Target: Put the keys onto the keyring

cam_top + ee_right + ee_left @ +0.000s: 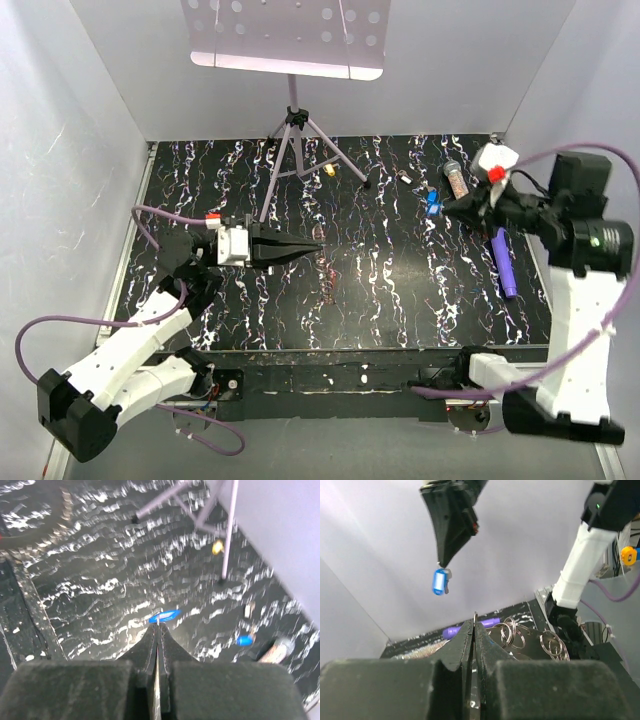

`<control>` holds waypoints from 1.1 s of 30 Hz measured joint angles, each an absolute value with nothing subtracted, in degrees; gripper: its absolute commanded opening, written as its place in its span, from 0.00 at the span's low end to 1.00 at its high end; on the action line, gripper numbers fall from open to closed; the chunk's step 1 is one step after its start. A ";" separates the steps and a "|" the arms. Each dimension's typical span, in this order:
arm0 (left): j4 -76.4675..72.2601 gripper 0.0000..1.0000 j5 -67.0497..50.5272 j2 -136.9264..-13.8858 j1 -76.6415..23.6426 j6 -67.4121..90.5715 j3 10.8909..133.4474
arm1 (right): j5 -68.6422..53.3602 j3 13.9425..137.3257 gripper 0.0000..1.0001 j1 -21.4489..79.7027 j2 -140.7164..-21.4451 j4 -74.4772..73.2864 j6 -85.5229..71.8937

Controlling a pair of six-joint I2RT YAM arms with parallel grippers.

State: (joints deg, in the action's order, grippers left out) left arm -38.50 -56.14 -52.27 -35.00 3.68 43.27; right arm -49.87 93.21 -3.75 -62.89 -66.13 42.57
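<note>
Right gripper (158, 626) pinches blue key (165, 615) aloft; left gripper (474, 623) clenched, whether on keyring (512, 630) unclear; advise steadying ring before threading key.

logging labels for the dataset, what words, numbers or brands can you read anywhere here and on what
No text can be read in any view.
Glittery tube: too small to tell if it carries a label.
Purple pen: no print shows.
Blue key: blurred, no marking legible.
</note>
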 measured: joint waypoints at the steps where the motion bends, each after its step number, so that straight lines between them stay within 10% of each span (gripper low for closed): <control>1: -38.92 0.00 -56.38 -52.29 -35.00 4.19 44.29 | -52.51 93.93 0.01 -3.73 -60.82 -65.87 42.92; 12: -45.08 0.00 -58.63 -56.34 -35.29 5.74 47.22 | -72.66 63.37 0.01 -1.58 -36.95 -38.09 26.61; 33: -33.06 0.00 -56.93 -63.77 -45.21 -15.94 39.20 | -63.94 42.17 0.01 22.68 -27.77 -27.09 42.30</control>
